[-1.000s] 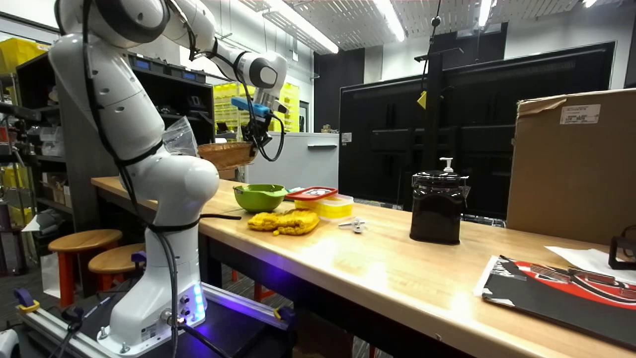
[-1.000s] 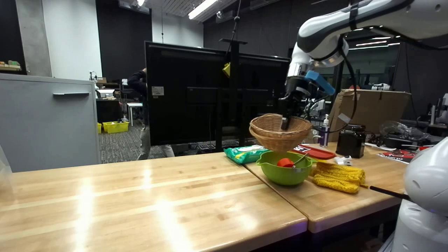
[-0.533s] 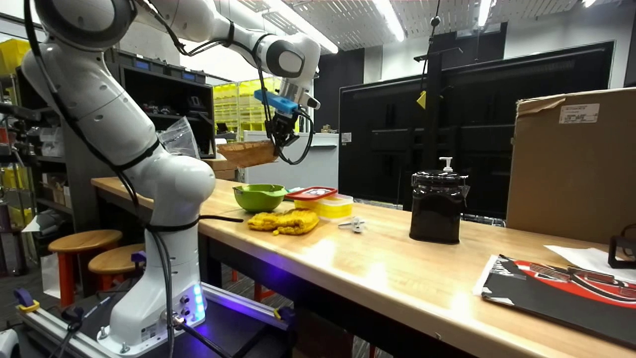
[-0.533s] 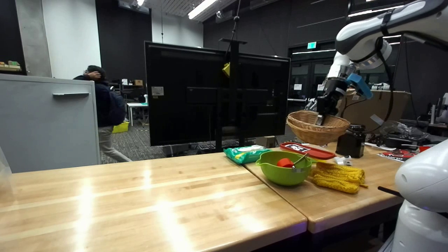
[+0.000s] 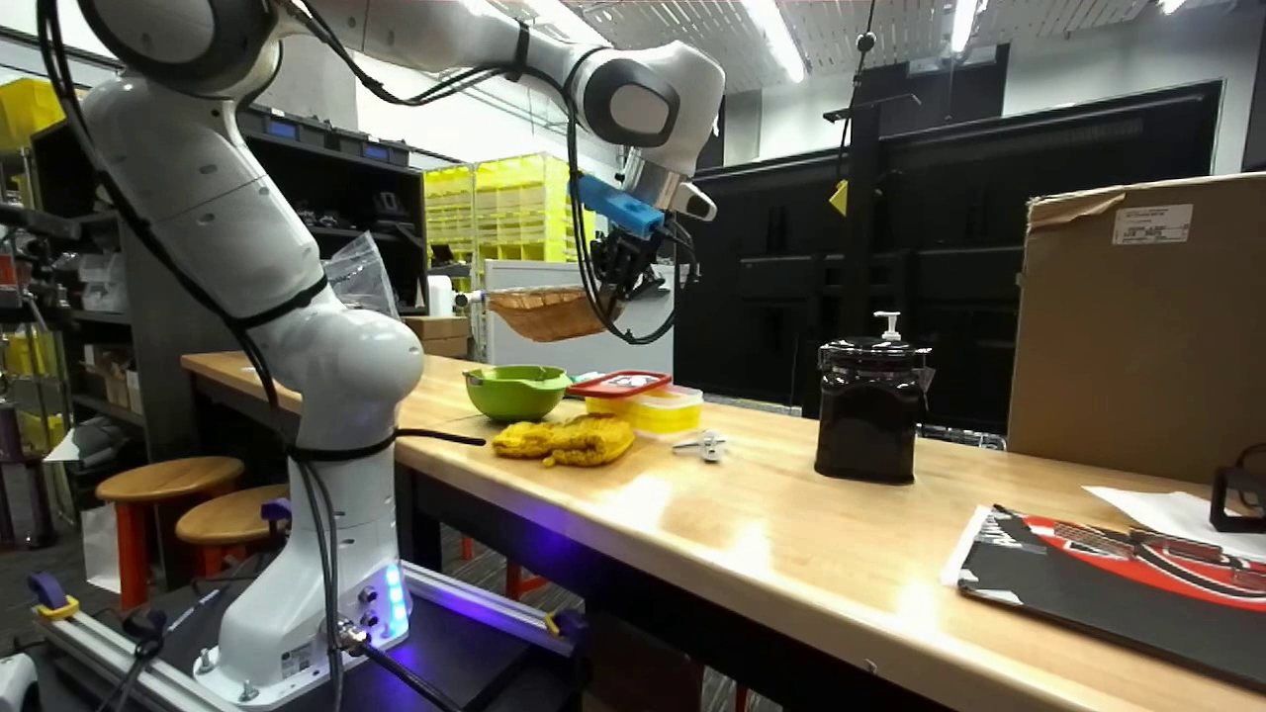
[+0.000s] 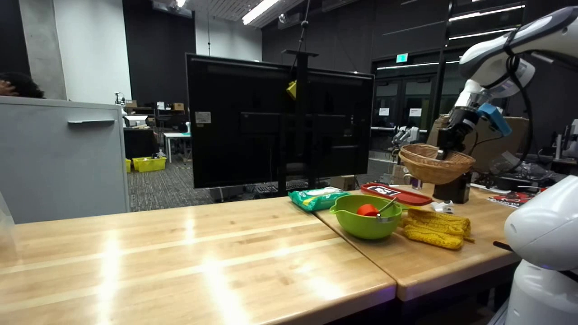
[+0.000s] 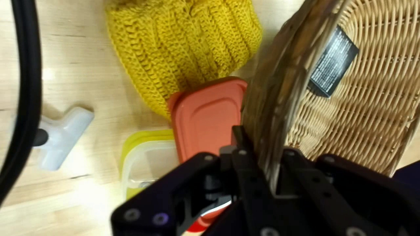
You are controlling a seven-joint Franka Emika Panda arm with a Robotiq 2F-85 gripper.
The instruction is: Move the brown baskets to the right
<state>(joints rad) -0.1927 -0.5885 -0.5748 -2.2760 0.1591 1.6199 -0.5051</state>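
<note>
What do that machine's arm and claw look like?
The arm is glossy white with rounded segments and dark joint rings. Black cables run along it, strapped on. A blue block sits near its silver wrist. The claw is black, with angular links and round screw heads.

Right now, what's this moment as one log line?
gripper: shut on side of brown basket | basket: aloft above table | basket count: unclear | set-down: not yet

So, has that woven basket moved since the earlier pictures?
Yes: in an exterior view, the woven basket went rightward, from straight above the green bowl to above and right of it.
</note>
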